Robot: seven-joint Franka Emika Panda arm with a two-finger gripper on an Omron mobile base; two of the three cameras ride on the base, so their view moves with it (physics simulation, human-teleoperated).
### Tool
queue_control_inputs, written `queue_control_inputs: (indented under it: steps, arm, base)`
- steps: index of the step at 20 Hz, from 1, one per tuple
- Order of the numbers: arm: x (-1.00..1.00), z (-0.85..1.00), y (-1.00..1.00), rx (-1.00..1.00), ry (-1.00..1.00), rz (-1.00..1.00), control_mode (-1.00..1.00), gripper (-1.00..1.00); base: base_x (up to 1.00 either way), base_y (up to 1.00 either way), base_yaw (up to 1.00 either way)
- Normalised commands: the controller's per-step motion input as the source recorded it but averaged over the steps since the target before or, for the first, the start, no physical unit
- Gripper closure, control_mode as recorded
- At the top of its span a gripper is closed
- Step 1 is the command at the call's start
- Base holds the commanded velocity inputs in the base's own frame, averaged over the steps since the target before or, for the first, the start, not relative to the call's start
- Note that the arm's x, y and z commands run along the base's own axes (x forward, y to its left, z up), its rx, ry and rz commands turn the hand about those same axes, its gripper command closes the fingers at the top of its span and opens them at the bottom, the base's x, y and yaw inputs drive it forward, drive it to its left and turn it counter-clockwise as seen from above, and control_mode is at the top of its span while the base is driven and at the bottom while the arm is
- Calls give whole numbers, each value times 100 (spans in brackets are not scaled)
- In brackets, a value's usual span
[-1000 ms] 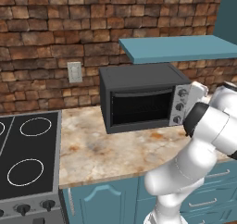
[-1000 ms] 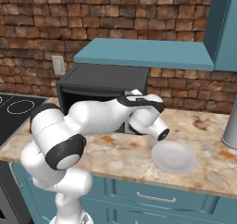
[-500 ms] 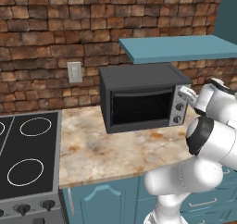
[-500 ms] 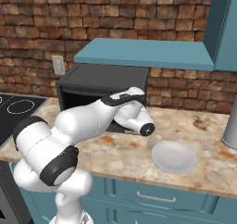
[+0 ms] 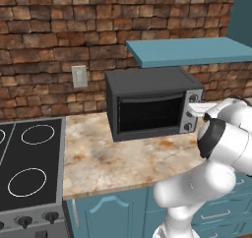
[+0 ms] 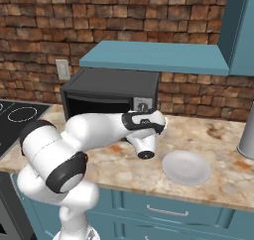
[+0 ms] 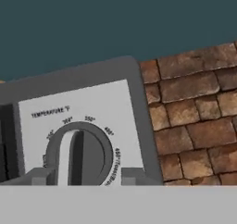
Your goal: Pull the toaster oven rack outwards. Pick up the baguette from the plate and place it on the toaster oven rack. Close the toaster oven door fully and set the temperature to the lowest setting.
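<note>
The tool (image 7: pixel 83 176) has drawn nearer the toaster oven's (image 5: pixel 147 104) knob (image 7: pixel 79 156), apparently loosening.

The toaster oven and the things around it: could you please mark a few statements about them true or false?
1. The toaster oven has its door closed. True.
2. The baguette lies on the plate. False: the plate is bare, with no bread on it.
3. The hand faces the temperature knob, with one fingertip on either side of it. True.
4. In the left base view the stovetop sits to the right of the toaster oven. False: the stovetop is to its left.
5. A blue shelf hangs above the toaster oven. True.
</note>
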Motion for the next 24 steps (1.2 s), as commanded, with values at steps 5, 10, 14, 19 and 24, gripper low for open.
queue_control_inputs:
  steps: [5,10,14,19,24]
  arm:
    - [53,7,15,-77,-54,-2,-100,100]
    - [42,0,30,-81,-55,0,-100,100]
    - [20,5,48,-89,-63,0,-100,100]
    - [0,0,79,-98,-73,0,-100,100]
    - [0,-5,88,-100,-77,0,-100,100]
  base:
    - [0,0,0]
    - [0,0,0]
    - [0,0,0]
    - [0,0,0]
    - [0,0,0]
